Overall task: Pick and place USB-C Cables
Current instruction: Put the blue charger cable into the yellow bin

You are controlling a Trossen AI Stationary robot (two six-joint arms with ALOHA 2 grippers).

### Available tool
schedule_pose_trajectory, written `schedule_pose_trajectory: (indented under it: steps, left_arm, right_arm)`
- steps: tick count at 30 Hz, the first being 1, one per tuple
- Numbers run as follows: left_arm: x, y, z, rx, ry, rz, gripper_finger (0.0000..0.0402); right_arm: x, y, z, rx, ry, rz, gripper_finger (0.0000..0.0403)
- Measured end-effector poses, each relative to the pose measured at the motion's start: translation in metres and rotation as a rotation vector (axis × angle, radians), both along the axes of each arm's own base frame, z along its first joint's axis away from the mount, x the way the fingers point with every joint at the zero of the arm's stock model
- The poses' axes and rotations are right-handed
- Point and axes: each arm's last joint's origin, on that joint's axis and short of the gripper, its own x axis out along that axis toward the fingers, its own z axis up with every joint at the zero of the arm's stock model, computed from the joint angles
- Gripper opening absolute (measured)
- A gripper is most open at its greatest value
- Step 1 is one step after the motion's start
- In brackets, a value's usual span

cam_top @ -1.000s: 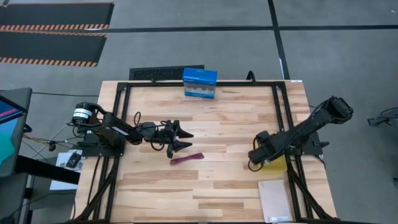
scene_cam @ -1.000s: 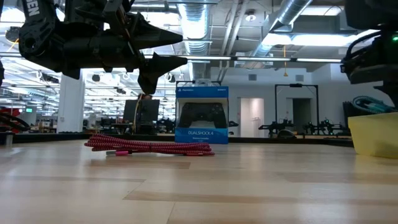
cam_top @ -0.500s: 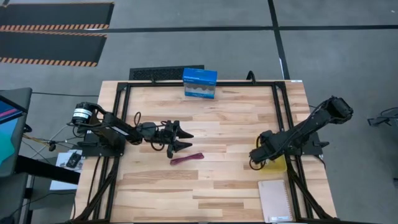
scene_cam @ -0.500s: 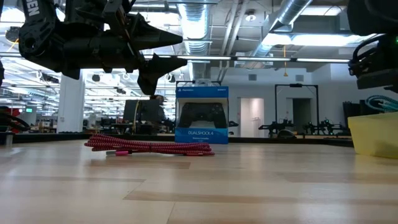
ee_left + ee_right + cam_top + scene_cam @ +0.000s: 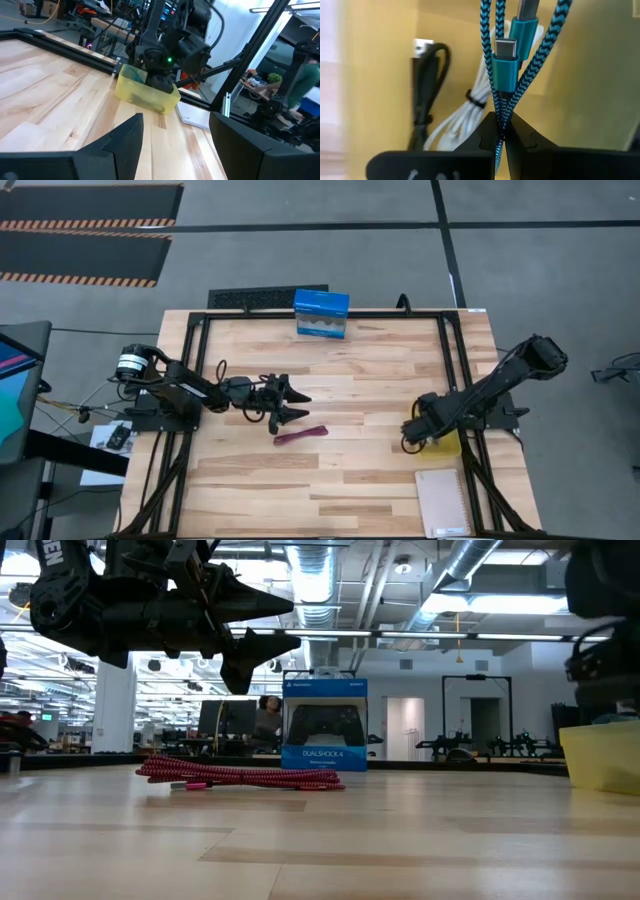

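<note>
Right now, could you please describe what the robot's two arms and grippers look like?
Both arms are dark, jointed and slim. The left gripper ends in two pointed black fingers. A silver ring marks the left arm's base, and a green light glows on the right arm.

The yellow bin (image 5: pixel 603 754) is cut off by the low view's edge. The right tool (image 5: pixel 411 432) hides its contents from above. A person (image 5: pixel 266 720) behind the surface is blurred.

4 USB-C cables: 1 maroon (image 5: pixel 301 435), 1 teal (image 5: pixel 506 75), 1 white (image 5: pixel 465 112), 1 black (image 5: pixel 427 85); 1 blue box (image 5: pixel 321 314).
</note>
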Motion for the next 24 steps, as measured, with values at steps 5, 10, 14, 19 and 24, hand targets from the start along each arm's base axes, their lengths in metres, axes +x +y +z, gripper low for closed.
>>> schedule_pose_trajectory:
  steps: [5,10,14,19,24]
  left_arm:
    - [0.0,0.0,0.0001,-0.001,-0.001,0.002,0.0214]
    - [0.0,0.0003,0.0002,-0.003,-0.001,0.009,0.0214]
    - [0.0,0.0003,0.0002,-0.004,-0.002,0.009,0.0214]
    - [0.0,0.0003,0.0002,-0.004,-0.002,0.009,0.0214]
    - [0.0,0.0002,0.0002,-0.004,-0.001,0.008,0.0214]
  right_arm:
    - [-0.0058,-0.0022,-0.0098,0.001,0.013,-0.026,0.0035]
    - [-0.0069,-0.0027,-0.0111,-0.001,0.018,-0.027,0.0042]
    - [-0.0068,-0.0028,-0.0112,-0.004,0.016,-0.026,0.0044]
    - [-0.0064,-0.0032,-0.0113,-0.02,0.006,-0.017,0.0049]
    - [-0.006,-0.0032,-0.0114,-0.022,0.001,-0.013,0.007]
